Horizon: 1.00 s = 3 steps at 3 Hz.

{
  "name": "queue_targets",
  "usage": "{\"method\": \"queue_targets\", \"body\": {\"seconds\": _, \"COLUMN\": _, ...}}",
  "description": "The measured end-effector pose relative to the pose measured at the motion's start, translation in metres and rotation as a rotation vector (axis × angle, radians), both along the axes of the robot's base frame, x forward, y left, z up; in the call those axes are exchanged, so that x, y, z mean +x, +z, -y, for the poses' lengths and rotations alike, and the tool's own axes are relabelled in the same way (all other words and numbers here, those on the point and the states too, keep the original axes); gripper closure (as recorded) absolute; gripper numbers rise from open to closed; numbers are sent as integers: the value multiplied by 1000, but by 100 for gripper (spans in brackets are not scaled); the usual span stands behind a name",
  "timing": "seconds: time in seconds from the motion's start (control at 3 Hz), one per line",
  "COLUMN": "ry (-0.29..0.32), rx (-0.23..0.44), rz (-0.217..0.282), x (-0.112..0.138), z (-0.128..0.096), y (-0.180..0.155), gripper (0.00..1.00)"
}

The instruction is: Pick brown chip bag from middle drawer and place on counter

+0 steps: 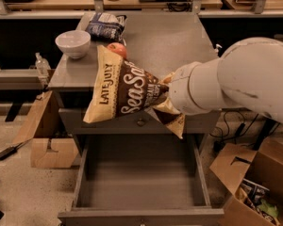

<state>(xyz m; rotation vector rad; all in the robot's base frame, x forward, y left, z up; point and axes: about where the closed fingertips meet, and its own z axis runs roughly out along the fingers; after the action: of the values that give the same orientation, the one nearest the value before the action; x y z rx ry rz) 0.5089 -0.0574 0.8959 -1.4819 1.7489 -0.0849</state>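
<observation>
1. hand (166, 98): right of frame centre, mostly hidden behind the white wrist and the bag. it is pinching the crumpled right end of the brown chip bag (127, 91), and only that narrow end is held. risk: the crinkly film may slide out of the pinch if the arm swings or jolts.
2. brown chip bag: in the air, lying sideways across the centre of the frame. it is above the middle drawer (141, 182), in front of the surface (170, 46) edge, and resting on nothing. its free left end sticks far out from the hold. risk: that end may sag or swing, making the set-down spot uncertain.
3. apple (117, 50): on the surface, just behind the bag's upper edge. risk: a push inward at this height would likely set it rolling.
4. white bowl (72, 42) and blue-and-white snack bag (106, 26): upper left of the surface. risk: a leftward set-down crowds them; the bare area lies to the upper right.
5. middle drawer: open, floor bare, directly beneath the bag. risk: a release before the bag is over the surface drops it back in, or onto the front edge, where it may tip off.
</observation>
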Motion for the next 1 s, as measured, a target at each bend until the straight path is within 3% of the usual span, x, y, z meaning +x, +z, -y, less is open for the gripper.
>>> {"method": "queue_targets", "body": {"seconds": 0.33, "ry": -35, "rx": -15, "rz": 21, "x": 30, "z": 15, "y": 21, "gripper": 100}}
{"method": "queue_targets", "body": {"seconds": 0.67, "ry": -116, "rx": -80, "rz": -8, "x": 89, "z": 55, "y": 38, "gripper": 100}}
{"method": "queue_targets", "body": {"seconds": 1.0, "ry": -214, "rx": -209, "rz": -56, "x": 163, "z": 108, "y": 45, "gripper": 100}}
